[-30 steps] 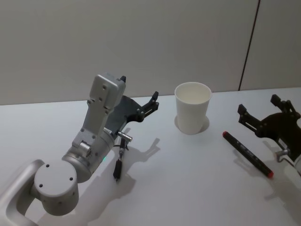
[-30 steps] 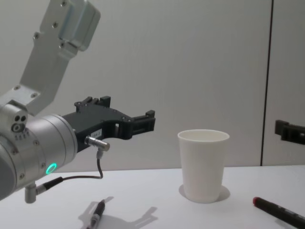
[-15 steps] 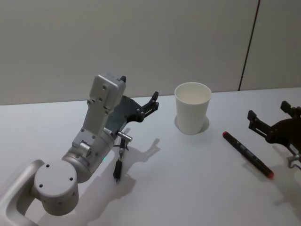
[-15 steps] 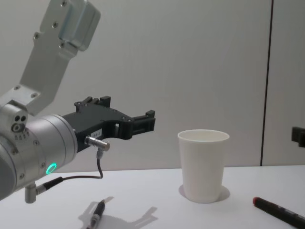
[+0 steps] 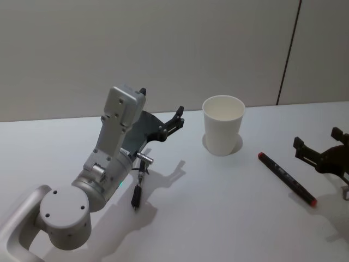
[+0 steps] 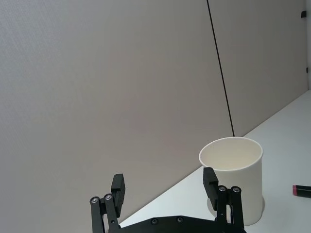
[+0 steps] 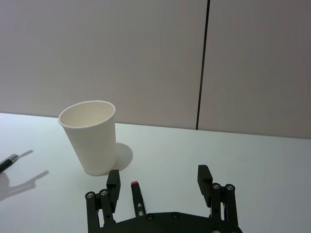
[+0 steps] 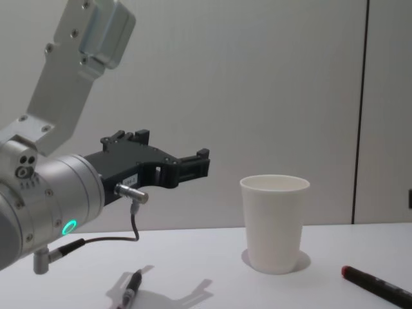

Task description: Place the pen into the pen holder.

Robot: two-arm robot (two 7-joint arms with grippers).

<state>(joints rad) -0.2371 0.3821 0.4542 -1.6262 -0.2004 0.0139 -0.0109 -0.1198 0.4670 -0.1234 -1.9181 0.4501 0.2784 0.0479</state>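
Pen: the pen (image 5: 287,178), dark-barrelled with red at both ends, lies flat on the worktop (image 5: 218,224). It runs aslant, one red end toward the pen holder, the other toward the robot's right.
Pen holder: the pen holder (image 5: 223,134), a plain white tapered paper cup with a rolled rim, stands upright with its mouth up, near the back of the worktop. It is to the left of the pen and apart from it.
Right pincer: the right pincer (image 7: 159,174) hangs above the worktop at the right edge of the head view, just right of the pen. Its jaws stand wide and hold nothing. In the right wrist view the pen's red end shows between the two fingers, lower down, with the pen holder beyond.
Left pincer: the left pincer (image 6: 164,180) is raised above the worktop, left of the pen holder and aimed toward it. Its jaws are wide and grip nothing.
Second pen: a small black pen (image 5: 136,196) lies on the worktop beside the left arm, well apart from the pen holder.
Backdrop: a grey wall (image 5: 163,49) with a dark vertical seam (image 5: 289,52).
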